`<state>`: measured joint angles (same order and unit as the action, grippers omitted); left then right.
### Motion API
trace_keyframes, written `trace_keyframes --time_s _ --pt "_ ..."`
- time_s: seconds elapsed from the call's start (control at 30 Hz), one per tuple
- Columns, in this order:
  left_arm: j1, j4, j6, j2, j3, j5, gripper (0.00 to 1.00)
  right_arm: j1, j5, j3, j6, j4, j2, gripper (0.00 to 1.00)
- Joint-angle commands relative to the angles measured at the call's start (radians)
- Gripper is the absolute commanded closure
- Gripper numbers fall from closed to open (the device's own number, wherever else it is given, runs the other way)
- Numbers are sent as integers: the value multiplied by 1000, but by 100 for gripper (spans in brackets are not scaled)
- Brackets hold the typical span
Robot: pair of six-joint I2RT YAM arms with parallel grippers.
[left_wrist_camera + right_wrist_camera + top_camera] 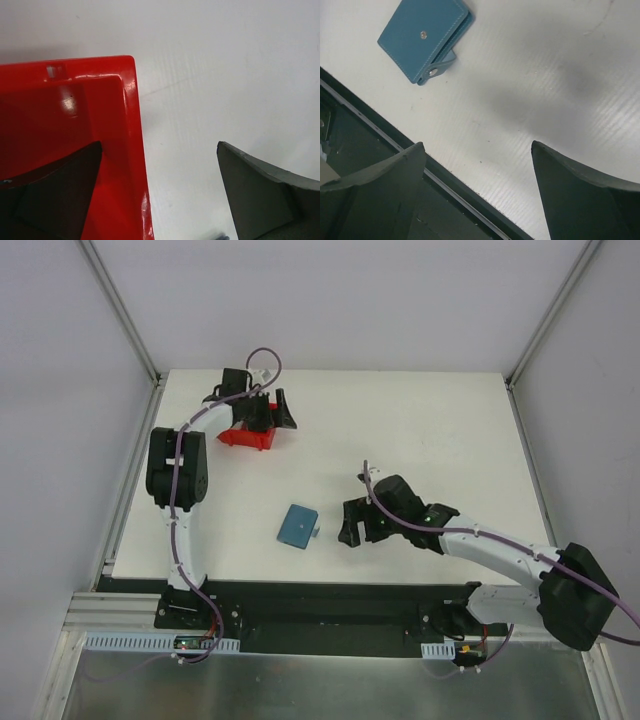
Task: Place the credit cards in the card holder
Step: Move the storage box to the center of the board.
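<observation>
The card holder (298,526) is a teal wallet lying closed on the white table, its snap tab (434,71) sticking out. In the right wrist view the card holder (422,37) sits at the upper left. My right gripper (358,528) hovers open just right of it, with only bare table between its fingers (477,144). My left gripper (275,417) is open at the red bin (246,438). It straddles the bin's right wall (132,150), with one finger (55,190) inside and the other (260,195) outside. The credit cards are out of view.
The table's near edge, a dark rail (380,150), runs close under the right gripper. White enclosure walls stand around the table (430,430). What the red bin holds is hidden by the left arm and finger.
</observation>
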<state>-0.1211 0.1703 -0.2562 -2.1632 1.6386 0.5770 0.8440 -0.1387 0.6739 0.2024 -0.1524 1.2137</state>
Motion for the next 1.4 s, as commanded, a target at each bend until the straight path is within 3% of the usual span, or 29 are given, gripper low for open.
trace_keyframes --time_s 0.0,0.37,0.63,0.9,1.17,1.37 --pt "-67 -8 -74 101 -40 63 4 -23 106 -39 89 22 -74 10" --pt "-225 -26 -209 160 -56 58 1 -79 252 -149 230 20 -229 6" --pt "-235 -28 -187 238 -52 52 1 -120 248 -122 290 28 -218 4" --pt "-180 -6 -144 397 -100 -41 1 -146 218 59 279 47 -50 3" --pt "-134 -2 -155 715 -432 -345 1 -186 149 392 264 -4 285 3" --pt "-134 -3 -195 914 -663 -422 1 -203 114 645 224 -68 526 2"
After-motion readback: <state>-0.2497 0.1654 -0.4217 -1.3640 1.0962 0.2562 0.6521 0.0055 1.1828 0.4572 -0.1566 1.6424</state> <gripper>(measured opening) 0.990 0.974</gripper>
